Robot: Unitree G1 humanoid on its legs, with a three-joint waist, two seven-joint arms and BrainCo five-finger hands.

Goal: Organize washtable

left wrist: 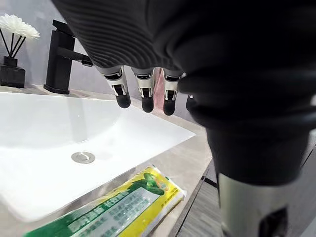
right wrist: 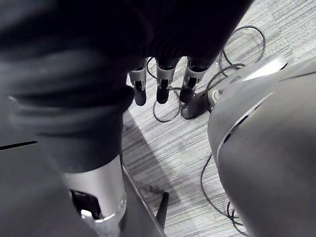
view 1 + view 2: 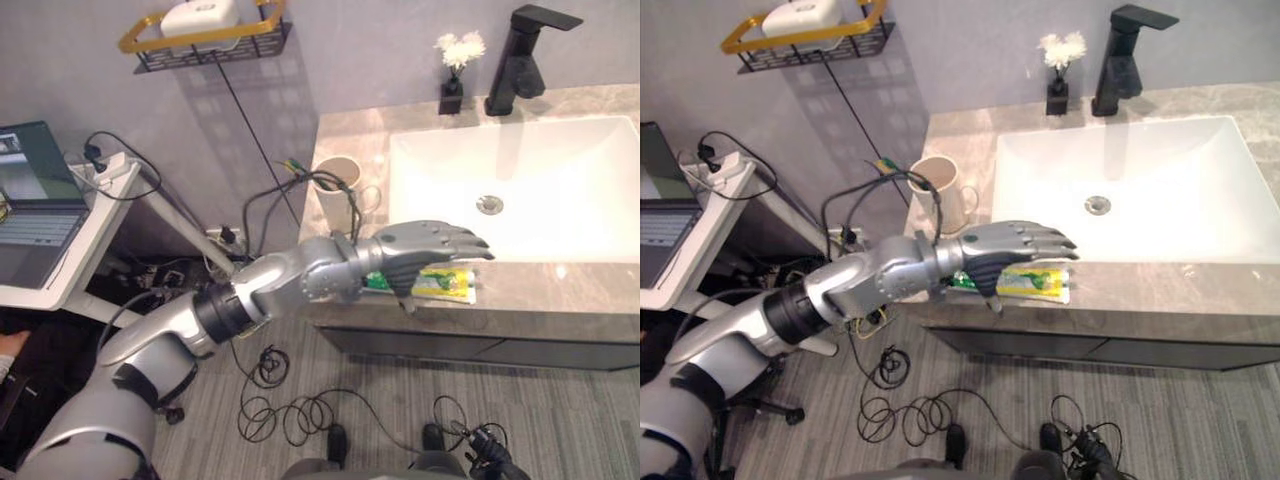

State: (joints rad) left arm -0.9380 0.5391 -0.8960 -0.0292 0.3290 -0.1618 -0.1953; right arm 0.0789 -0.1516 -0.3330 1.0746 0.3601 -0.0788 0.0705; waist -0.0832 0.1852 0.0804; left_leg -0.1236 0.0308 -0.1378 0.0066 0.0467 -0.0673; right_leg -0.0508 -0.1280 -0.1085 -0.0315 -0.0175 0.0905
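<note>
A flat green and yellow packet (image 3: 440,285) lies on the marble washtable (image 3: 560,285) at its front edge, in front of the white sink (image 3: 560,190). My left hand (image 3: 425,248) hovers just above the packet with fingers (image 1: 143,94) straight and open, holding nothing; the packet (image 1: 123,207) shows below them in the left wrist view. A beige cup (image 3: 940,195) stands on the washtable's left end, with my left arm's cables in front of it. My right hand (image 2: 160,86) hangs over the floor with relaxed fingers, holding nothing.
A black faucet (image 3: 525,55) and a small black vase of white flowers (image 3: 455,70) stand behind the sink. A wire wall shelf (image 3: 205,40) with a gold rim holds a white object. A laptop (image 3: 30,200) sits on a white side table at the left.
</note>
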